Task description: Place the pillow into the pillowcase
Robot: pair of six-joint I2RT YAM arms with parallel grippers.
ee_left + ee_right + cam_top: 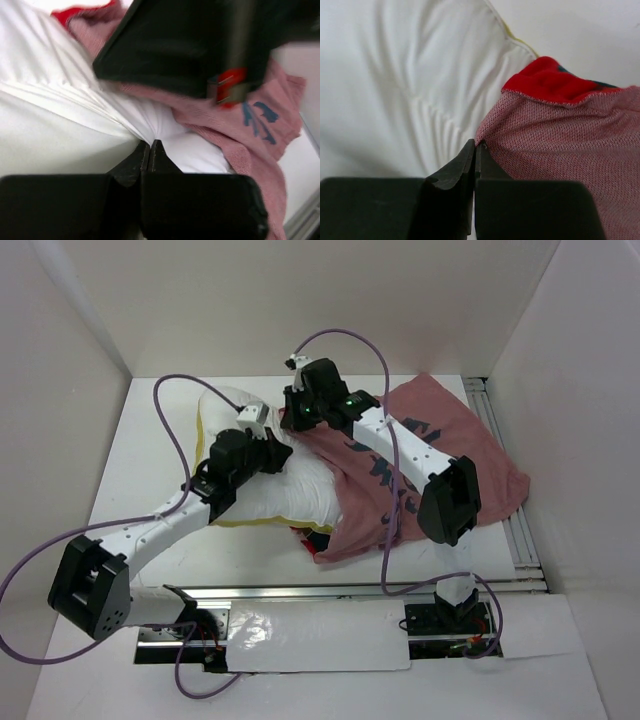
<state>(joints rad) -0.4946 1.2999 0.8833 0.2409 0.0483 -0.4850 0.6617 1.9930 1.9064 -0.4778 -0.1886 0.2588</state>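
The white pillow [300, 495] lies mid-table with a pale yellow lower edge. Its right part is under the faded pink-red pillowcase [450, 445], which spreads to the right with dark blue marks showing. My left gripper [278, 452] is shut, pinching a fold of the pillow [60, 125] at its tips [150, 143], next to the pillowcase [260, 150]. My right gripper [296, 412] is shut on the pillowcase's edge [560, 145] at its tips [477, 145], right against the pillow [395, 75]. The bright red inner face [550, 80] shows at the opening.
White walls enclose the table on three sides. A metal rail [505, 505] runs along the right edge and another along the front [330, 592]. A white sheet [320, 635] lies between the arm bases. The right arm's dark body [190, 45] hangs over the left gripper.
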